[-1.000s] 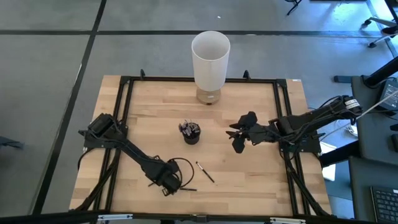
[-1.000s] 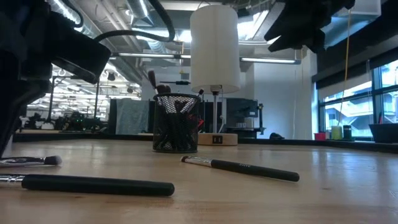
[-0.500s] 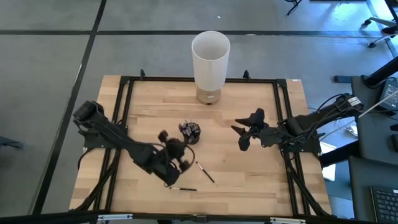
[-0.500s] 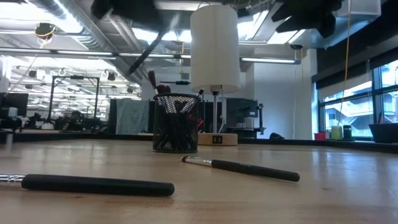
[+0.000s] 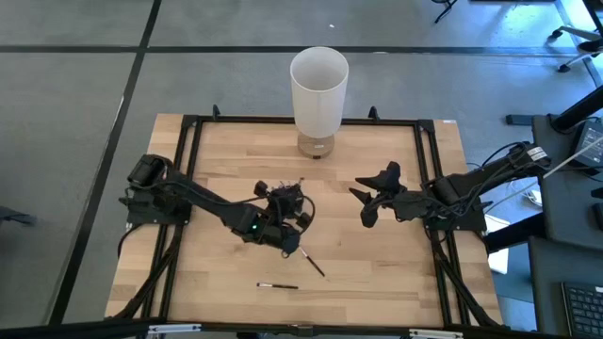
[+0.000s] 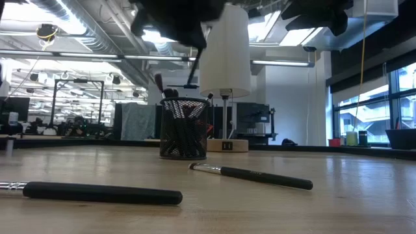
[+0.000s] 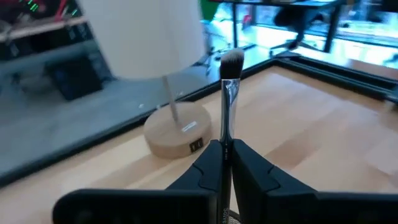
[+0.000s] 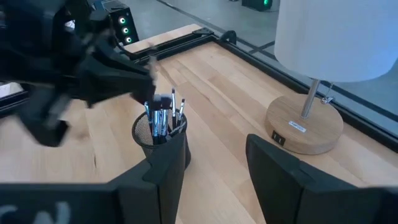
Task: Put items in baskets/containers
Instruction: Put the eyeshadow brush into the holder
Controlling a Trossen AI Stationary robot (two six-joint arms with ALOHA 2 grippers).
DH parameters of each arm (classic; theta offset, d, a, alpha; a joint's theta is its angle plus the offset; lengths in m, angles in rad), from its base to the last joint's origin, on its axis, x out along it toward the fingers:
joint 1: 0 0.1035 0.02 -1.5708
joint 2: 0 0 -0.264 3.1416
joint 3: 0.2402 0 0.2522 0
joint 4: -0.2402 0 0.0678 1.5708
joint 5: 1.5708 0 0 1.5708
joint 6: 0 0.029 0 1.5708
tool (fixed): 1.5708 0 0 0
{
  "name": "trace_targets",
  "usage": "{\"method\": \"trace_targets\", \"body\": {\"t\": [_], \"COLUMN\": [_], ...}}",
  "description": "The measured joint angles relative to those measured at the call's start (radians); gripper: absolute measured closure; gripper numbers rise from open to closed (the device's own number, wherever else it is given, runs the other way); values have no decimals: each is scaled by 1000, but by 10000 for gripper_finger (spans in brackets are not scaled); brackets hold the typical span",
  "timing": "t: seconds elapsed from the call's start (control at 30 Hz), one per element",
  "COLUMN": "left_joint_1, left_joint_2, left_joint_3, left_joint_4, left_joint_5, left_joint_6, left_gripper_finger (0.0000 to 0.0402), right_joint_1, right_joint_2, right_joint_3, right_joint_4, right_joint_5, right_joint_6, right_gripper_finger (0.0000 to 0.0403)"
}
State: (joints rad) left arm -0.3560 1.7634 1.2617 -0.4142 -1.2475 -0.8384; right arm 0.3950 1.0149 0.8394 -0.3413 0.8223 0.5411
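Left claw (image 7: 225, 163) grips a brush (image 7: 229, 102) above the cup (image 5: 288, 201). Right claw (image 5: 372, 199) waits open at three o'clock. Misaligned release could drop the brush outside.

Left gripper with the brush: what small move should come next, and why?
Probably lower the left gripper a little, then release: its fingers are shut on a brush held above the dark cup, not yet inside.

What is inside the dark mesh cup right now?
Several makeup brushes stand upright in the mesh cup, bristle tips above its rim. Their lower ends and the cup's bottom are hidden by the mesh.
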Motion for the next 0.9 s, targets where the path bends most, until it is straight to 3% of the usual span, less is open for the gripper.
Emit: {"method": "trace_targets", "body": {"t": [0.2,0.5,0.9], "left_joint_1": [26,28,59], "left_joint_2": [46,100,100], "left_joint_3": [1,2,2], "left_joint_4": [1,-1,-8], "left_joint_5": [4,18,119], "left_joint_6": [-146,-222,-196], "left_gripper_finger": [375,370,299], "right_joint_1": [2,2,2], "right_joint_2": [0,0,0], "right_joint_3": [0,0,0], "right_joint_4": [-30,-73,-72], "right_joint_5": [-3,-6,-5], "right_joint_6": [6,56,54], "right_gripper_finger": [233,233,233]}}
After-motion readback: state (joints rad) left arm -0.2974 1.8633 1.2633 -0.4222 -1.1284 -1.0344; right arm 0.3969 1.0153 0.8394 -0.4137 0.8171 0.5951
